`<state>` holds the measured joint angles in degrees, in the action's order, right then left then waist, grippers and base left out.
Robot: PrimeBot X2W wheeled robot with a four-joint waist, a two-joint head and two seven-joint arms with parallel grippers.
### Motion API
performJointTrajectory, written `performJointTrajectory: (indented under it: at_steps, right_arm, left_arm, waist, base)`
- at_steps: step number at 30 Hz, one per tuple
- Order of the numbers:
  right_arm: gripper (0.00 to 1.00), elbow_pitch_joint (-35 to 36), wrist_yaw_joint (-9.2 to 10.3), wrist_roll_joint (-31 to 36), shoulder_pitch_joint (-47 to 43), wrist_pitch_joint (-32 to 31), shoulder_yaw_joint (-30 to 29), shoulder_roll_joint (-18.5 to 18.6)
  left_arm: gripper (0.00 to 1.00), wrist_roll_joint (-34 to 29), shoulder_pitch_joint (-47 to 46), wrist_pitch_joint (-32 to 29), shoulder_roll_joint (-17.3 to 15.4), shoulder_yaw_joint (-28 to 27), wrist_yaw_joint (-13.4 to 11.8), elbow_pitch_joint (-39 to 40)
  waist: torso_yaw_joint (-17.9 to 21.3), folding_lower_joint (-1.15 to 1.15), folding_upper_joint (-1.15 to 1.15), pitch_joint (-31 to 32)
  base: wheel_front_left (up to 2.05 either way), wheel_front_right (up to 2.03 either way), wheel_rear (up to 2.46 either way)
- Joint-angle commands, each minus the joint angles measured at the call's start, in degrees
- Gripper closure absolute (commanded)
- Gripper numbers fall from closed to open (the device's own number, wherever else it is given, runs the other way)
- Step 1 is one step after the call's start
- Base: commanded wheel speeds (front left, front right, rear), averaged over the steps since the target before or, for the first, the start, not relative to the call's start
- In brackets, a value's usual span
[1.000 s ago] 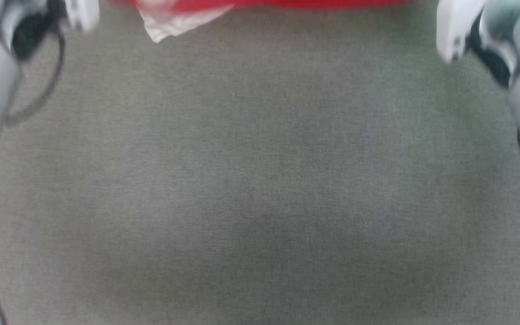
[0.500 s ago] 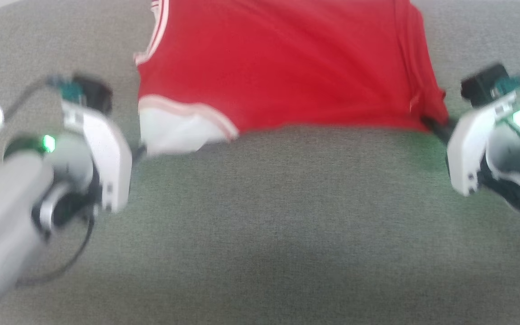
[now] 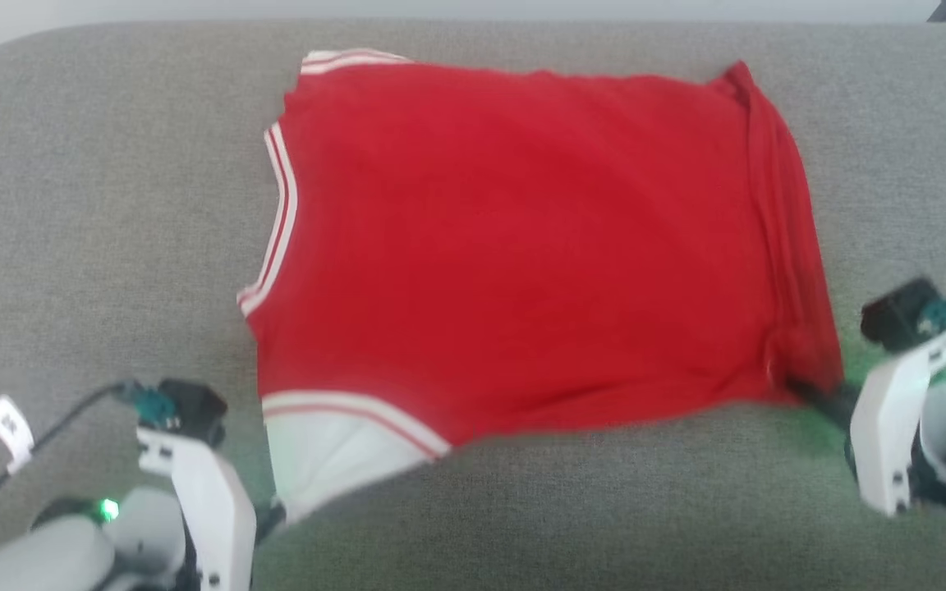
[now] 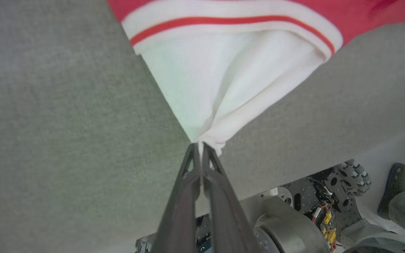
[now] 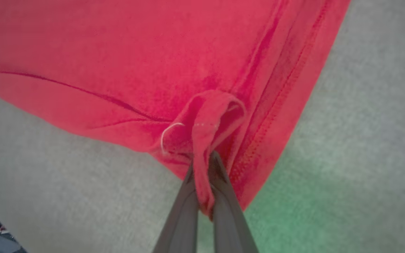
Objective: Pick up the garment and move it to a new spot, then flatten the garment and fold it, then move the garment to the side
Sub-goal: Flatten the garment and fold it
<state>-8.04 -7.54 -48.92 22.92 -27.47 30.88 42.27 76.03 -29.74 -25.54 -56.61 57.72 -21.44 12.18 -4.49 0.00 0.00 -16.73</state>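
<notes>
Though both pinches look firm, the garment (image 3: 522, 263) lies spread mid grey cushion (image 3: 71, 205) | left gripper (image 4: 199, 149) clamped on white sleeve tip (image 4: 206, 135), right gripper (image 5: 202, 168) clamped on red hem fold (image 5: 216, 112), both toward cushion's near edge | risk: thin sleeve bite could slip under tension, rumpling cloth.

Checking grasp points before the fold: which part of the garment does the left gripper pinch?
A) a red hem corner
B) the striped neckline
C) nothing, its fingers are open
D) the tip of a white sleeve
D: in the left wrist view the left gripper is shut on the bunched tip of the white sleeve of the garment.
</notes>
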Motion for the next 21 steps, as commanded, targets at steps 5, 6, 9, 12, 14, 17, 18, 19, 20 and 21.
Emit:
performJointTrajectory:
  at_steps: [5,6,9,12,14,17,18,19,20,21]
  right_arm:
    - [1.0,5.32,0.1,-0.95,-8.27,-4.55,-3.16,0.69]
    - [1.0,6.19,0.1,-0.98,-9.56,-5.26,-3.86,0.75]
    - [1.0,8.53,0.1,-0.48,-12.36,-6.6,-6.32,0.06]
    - [1.0,10.89,0.09,0.09,-14.23,-7.39,-8.7,-0.9]
    - [1.0,12.1,0.09,0.64,-15.09,-7.89,-10.38,-1.68]
    - [1.0,13.71,0.09,1.37,-15.59,-8.14,-13.56,-3.65]
    - [1.0,14.39,0.09,2.02,-15.49,-8.29,-14.39,-4.1]
    - [1.0,14.88,0.09,2.61,-15.21,-8.27,-15.39,-4.67]
    - [1.0,15.16,0.09,3.19,-14.71,-8.38,-16.24,-5.43]
    - [1.0,15.44,0.09,3.94,-14.17,-8.62,-17.09,-6.15]
  left_arm:
    - [1.0,1.62,4.41,-0.68,-1.58,1.65,-2.99,3.98]
    - [1.0,1.8,4.81,-0.61,-1.69,1.71,-3.33,4.45]
    - [1.0,1.83,5.26,-0.17,-1.91,1.56,-3.97,5.51]
    - [1.0,1.01,4.15,0.2,-2.71,0.94,-4.42,6.44]
    - [1.0,-0.35,2.81,0.68,-3.74,0.19,-4.34,7.42]
    - [1.0,-2.39,0.6,1.38,-5.56,-1.2,-4.6,8.82]
    - [1.0,-3.29,-0.52,1.64,-6.1,-1.79,-4.6,9.21]
    - [1.0,-4.4,-1.74,1.72,-6.64,-2.37,-4.43,9.58]
    - [1.0,-5.01,-2.9,1.84,-7.17,-2.86,-4.08,9.73]
    - [1.0,-5.87,-4.08,1.71,-7.53,-3.33,-3.93,9.62]
  waist:
    - [0.17,0.0,0.0,0.87]
    - [0.17,0.0,0.0,0.98]
    - [0.31,0.0,0.0,1.14]
    - [0.5,0.0,0.0,1.34]
    - [0.69,0.0,0.0,1.53]
    - [0.96,0.0,0.0,1.72]
    - [1.05,0.0,0.0,1.75]
    - [1.14,0.0,0.0,1.74]
    - [1.28,0.0,0.0,1.67]
    - [1.41,0.0,0.0,1.52]
  base:
    - [0.0,0.0,0.0]
    - [0.0,0.0,0.0]
    - [0.0,0.0,0.0]
    - [0.0,0.0,0.0]
    - [0.0,0.0,0.0]
    - [0.0,0.0,0.0]
    - [0.0,0.0,0.0]
    - [0.0,0.0,0.0]
    - [0.0,0.0,0.0]
    - [0.0,0.0,0.0]
